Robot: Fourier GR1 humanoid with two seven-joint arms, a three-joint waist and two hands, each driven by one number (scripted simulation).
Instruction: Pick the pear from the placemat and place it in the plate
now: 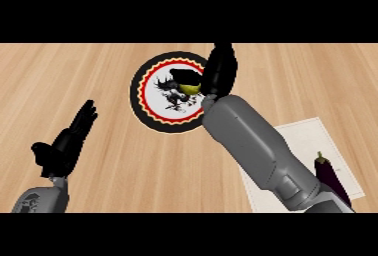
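Bare wooden counter [111, 190] lies open all round the round black-rimmed plate [148, 107]. Over the plate, the right hand [218, 70] curls round the yellow-green pear [190, 88]. The near-right white placemat [303, 135] holds a dark purple eggplant [330, 175]. The left hand [70, 137] rests open, near left.

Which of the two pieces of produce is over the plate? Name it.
The pear, the small yellow-green one, held by the right robot hand over the plate. The other, a dark purple eggplant, lies on the white placemat at the right.
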